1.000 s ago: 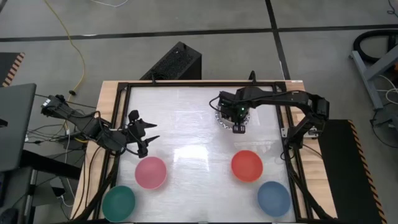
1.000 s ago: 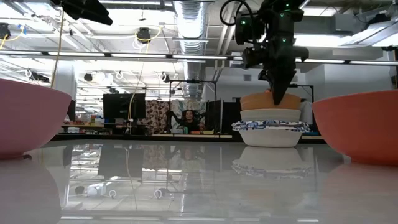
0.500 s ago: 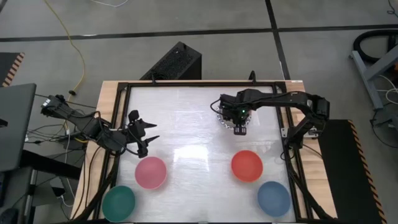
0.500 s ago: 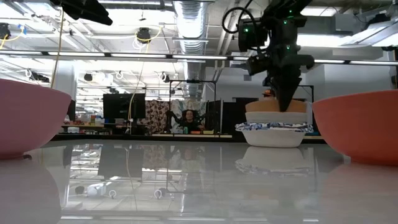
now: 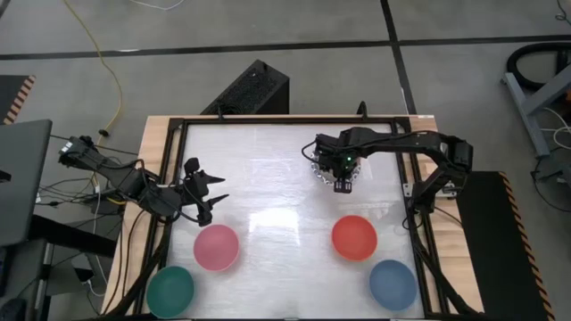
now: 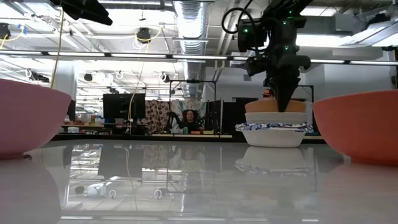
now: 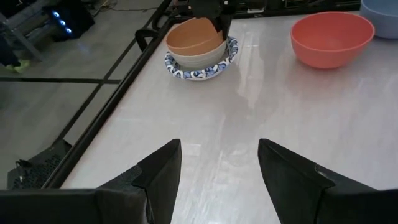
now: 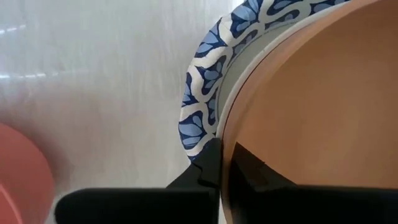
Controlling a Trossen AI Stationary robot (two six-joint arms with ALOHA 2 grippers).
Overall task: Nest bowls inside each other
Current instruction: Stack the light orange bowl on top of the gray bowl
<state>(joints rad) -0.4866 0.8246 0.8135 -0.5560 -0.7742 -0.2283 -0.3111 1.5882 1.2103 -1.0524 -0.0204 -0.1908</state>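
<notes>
High view first: take the stack of bowls point(image 5: 332, 169) at the far right of the table point(image 5: 268, 160) as your landmark. It already holds an orange bowl point(image 7: 194, 38) seated inside a cream bowl point(image 7: 198, 57), which sits in a white bowl with a blue patterned rim point(image 7: 200, 68). Whether more bowls lie inside that stack you cannot tell.

Four bowls are not yet nested, all nearer the front edge than the stack. The red bowl point(image 5: 354, 237) is closest to the stack, straight in front of it. The blue bowl point(image 5: 393, 284) sits beyond the red one, toward the front right corner. The pink bowl point(image 5: 216, 247) lies well apart to the left, and the green bowl point(image 5: 169, 291) is farther still, at the front left corner. By that count the job looks roughly half done.

Your right gripper point(image 6: 283, 99) is at the stack, its fingers straddling the orange bowl's rim, one inside and one outside. The hold looks loose, with a thin gap showing at the rim, but you cannot tell for certain whether it has let go.

Your left gripper point(image 5: 207, 192) waits with fingers spread, empty, well left of the stack, just behind the pink bowl.

Compared with a second ago, the orange bowl has dropped lower and now sits deeper in the cream bowl.
</notes>
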